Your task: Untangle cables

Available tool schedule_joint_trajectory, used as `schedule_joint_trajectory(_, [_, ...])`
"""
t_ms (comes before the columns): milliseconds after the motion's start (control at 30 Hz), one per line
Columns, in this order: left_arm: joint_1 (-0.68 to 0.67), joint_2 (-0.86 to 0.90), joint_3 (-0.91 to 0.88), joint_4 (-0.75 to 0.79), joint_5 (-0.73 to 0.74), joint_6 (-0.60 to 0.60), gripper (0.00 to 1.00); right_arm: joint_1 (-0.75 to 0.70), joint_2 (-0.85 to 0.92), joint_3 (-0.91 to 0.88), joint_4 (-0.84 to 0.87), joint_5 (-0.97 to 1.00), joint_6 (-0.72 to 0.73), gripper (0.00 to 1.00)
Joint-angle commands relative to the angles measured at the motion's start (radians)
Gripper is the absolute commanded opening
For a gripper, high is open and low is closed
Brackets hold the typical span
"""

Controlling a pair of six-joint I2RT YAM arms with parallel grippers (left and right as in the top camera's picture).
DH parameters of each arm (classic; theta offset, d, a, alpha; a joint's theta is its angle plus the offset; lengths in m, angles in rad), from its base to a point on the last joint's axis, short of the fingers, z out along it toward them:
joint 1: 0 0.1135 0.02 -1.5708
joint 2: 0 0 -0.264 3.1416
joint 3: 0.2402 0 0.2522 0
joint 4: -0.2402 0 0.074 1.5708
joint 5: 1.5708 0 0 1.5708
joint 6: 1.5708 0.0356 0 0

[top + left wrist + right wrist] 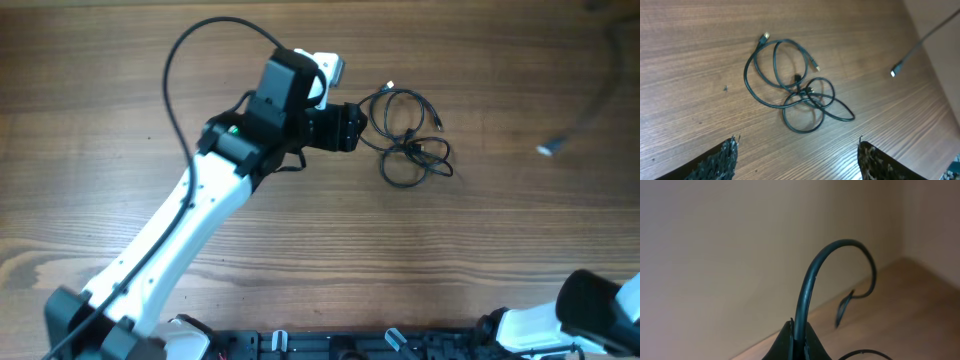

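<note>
The cables (410, 135) lie as a loose black tangle of loops on the wooden table (120, 90), with small plug ends sticking out. My left gripper (360, 128) hovers just left of the tangle. In the left wrist view the tangle (797, 92) lies ahead of the left gripper (797, 144), which is open and empty, its fingertips (727, 150) wide apart. My right gripper (799, 330) is shut on a separate dark cable (812, 275) that arcs up and droops beyond the jaws.
A blurred cord with a pale plug end (546, 150) hangs at the right of the overhead view, also seen as a cord end (894, 72) from the left wrist. The right arm (595, 310) sits at the bottom right corner. A pale wall (715, 255) fills the right wrist view.
</note>
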Motion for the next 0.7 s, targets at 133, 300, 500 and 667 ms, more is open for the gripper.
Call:
schedule_joint_trajectory(133, [-0.005, -0.060, 0.001, -0.038, -0.009, 0.001, 0.79, -0.151, 0.280, 0.014, -0.013, 0.219, 0.016, 0.04])
schedule_joint_trajectory(300, [-0.007, -0.060, 0.001, -0.056, -0.009, 0.001, 0.79, -0.209, 0.466, 0.014, -0.062, 0.232, 0.112, 0.06])
schedule_joint_trajectory(500, [-0.007, -0.060, 0.001, -0.060, -0.009, 0.001, 0.79, -0.238, 0.555, 0.010, -0.107, 0.093, 0.152, 1.00])
schedule_joint_trajectory(667, [-0.007, -0.060, 0.001, -0.061, -0.009, 0.001, 0.82, -0.238, 0.456, 0.010, -0.116, -0.003, 0.089, 1.00])
